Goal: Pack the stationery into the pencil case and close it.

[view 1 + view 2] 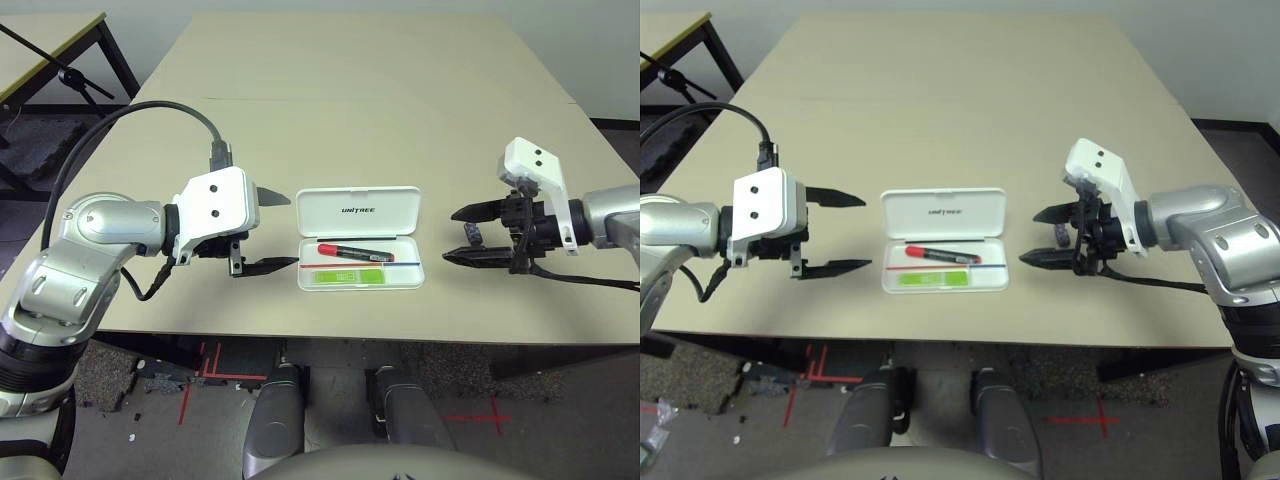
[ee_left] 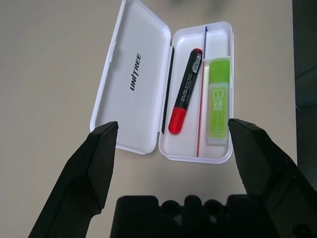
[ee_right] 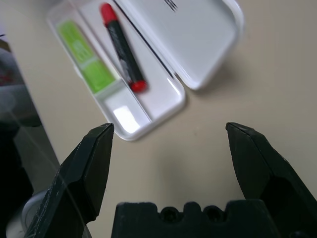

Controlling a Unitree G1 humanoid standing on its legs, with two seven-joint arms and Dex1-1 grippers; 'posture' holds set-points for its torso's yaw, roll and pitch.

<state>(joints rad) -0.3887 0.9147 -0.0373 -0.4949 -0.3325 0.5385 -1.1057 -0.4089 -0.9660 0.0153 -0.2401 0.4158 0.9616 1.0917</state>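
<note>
Head views. We find the pencil case (image 1: 360,240) open near the front edge of the tan table (image 1: 380,90), lid (image 1: 358,211) laid flat toward 12 o'clock, tray toward 6. In the tray the red-capped marker (image 1: 355,251) lies lengthwise on the hinge side, and the lime-green and white highlighter (image 1: 347,276) lies along the front wall. Between them runs a thin stick (image 1: 395,262), red at one end and blue at the other. The small dark block can be made out by our right gripper. Our left gripper (image 1: 272,230) sits at 9 o'clock of the case, fingers released and spread, tips just short of the case's end wall. Our right gripper (image 1: 1050,237) sits at 3 o'clock, likewise spread, with a gap of bare table to the case. From 12 o'clock onward the tabletop is free up to its far edge; at 6 o'clock only a narrow strip separates the tray from the table edge.

Left wrist view. The two black fingers (image 2: 84,173) frame the case's short end; neither touches it. Marker cap points toward this gripper.

Right wrist view. The fingers (image 3: 81,176) stand wide apart over bare table, clear of the tray corner (image 3: 126,121). That end of the tray, beyond the highlighter, is white and unoccupied.
</note>
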